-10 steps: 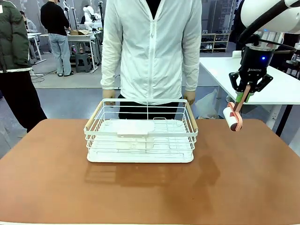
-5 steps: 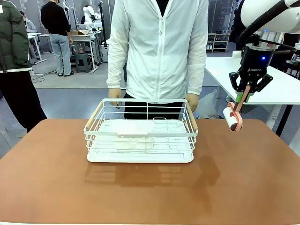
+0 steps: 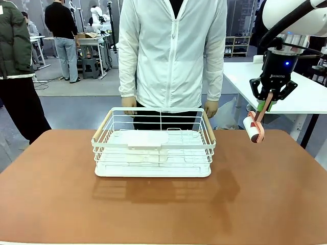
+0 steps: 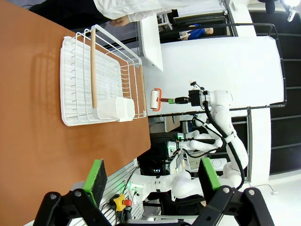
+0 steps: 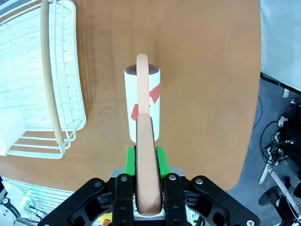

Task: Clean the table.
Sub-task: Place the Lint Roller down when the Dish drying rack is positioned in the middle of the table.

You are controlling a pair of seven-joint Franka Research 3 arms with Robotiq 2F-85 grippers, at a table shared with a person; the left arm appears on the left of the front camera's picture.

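The table [image 3: 163,209] has a smooth reddish-brown top. Above its far right corner my right gripper [image 3: 264,105] is shut on the pink handle of a lint roller [image 3: 253,127], whose white roll hangs just over the table's far edge. The right wrist view looks down the handle at the lint roller [image 5: 143,103], held above the table [image 5: 202,94] by my right gripper [image 5: 144,162]. My left gripper [image 4: 153,176] is open with nothing between its green pads, above the table [image 4: 37,117]. Farther off in that view are the lint roller [image 4: 154,100] and the right gripper [image 4: 181,99].
A white wire dish rack [image 3: 153,145] with wooden handles stands mid-table; it also shows as the rack [image 4: 101,77] and the rack [image 5: 42,84]. A person in a white jacket [image 3: 173,51] stands behind it, hands near its far rim. A white table [image 3: 306,87] is at the right.
The person behind the rack has shifted a little to the right, hands moving along the far rim. My right gripper and the lint roller have stayed still.
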